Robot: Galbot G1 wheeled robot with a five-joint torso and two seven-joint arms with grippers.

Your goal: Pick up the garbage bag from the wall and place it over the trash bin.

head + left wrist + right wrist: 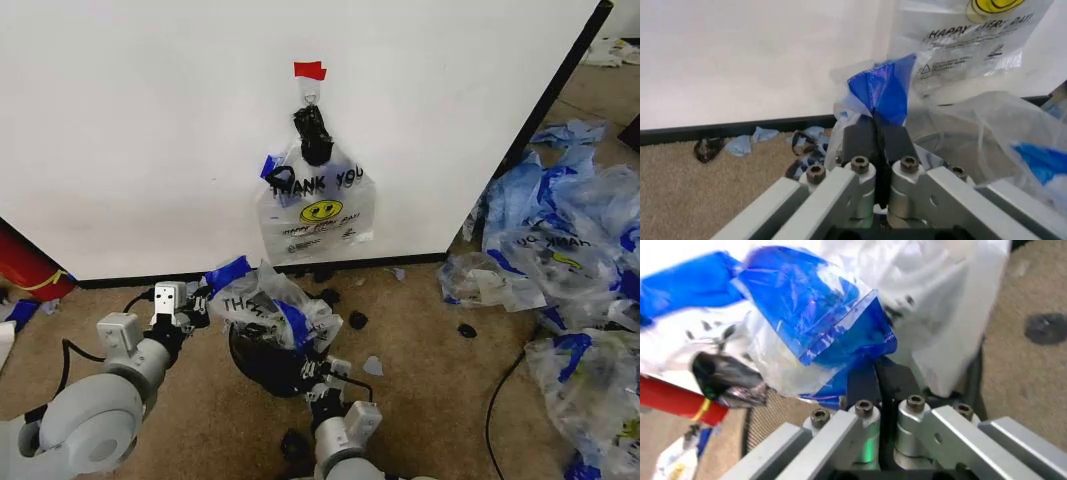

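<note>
The garbage bag [262, 300] lay draped over the black wire-mesh trash bin [262, 362] on the carpet below the wall [150, 130]. The left gripper [203, 297] and right gripper [303, 362] each pinched a blue handle at opposite rims.

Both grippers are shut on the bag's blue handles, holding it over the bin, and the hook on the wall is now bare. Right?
Not quite: the head view shows a bundle of bags on the hook. Both the left gripper and right gripper do pinch the bag over the bin.
</note>
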